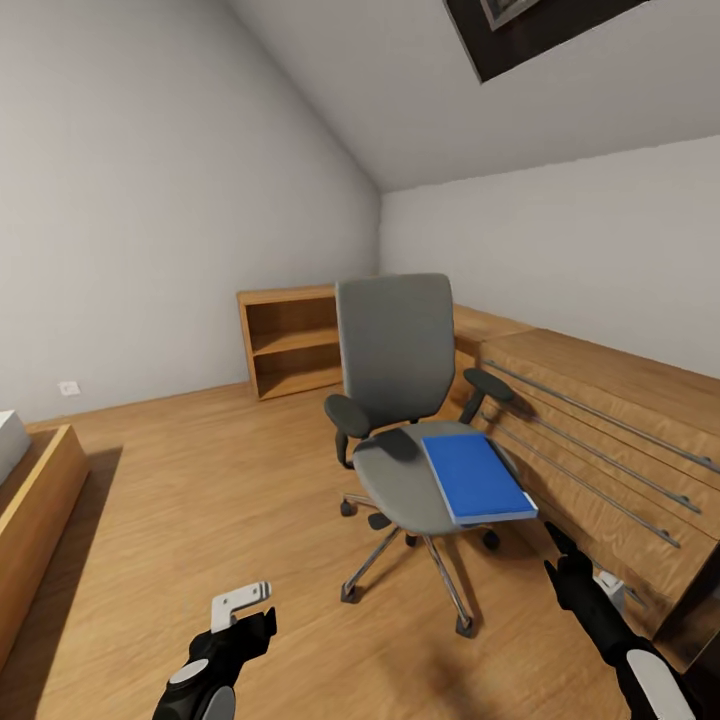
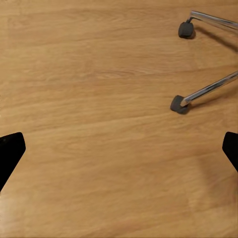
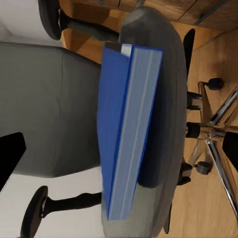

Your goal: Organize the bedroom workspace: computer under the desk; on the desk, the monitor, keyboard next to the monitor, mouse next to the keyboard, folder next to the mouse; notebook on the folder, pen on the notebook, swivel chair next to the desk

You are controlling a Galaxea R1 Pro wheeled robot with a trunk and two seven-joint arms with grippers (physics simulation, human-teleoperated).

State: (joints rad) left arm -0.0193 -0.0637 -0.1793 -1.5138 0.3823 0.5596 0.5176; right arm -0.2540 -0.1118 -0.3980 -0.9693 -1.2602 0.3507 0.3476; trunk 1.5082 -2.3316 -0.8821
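Note:
The grey swivel chair (image 1: pixel 395 345) stands in the middle of the wood floor, its back toward the far wall. A bright blue folder (image 1: pixel 472 475) lies flat on the right side of its seat, partly overhanging the front edge. My right gripper (image 1: pixel 562 560) is open, low and just right of the chair, its fingers pointing at the folder (image 3: pixel 124 124) edge-on from a short distance. My left gripper (image 1: pixel 250 615) hangs open over bare floor, left of the chair's chrome base (image 2: pixel 203 94). The desk, computer, monitor, keyboard, mouse, notebook and pen are out of view.
A low light-wood cabinet (image 1: pixel 600 440) with long metal handles runs along the right wall, close behind the chair. An open wooden shelf (image 1: pixel 290 345) stands in the far corner. A wooden bed frame (image 1: pixel 35 510) edges in at the left.

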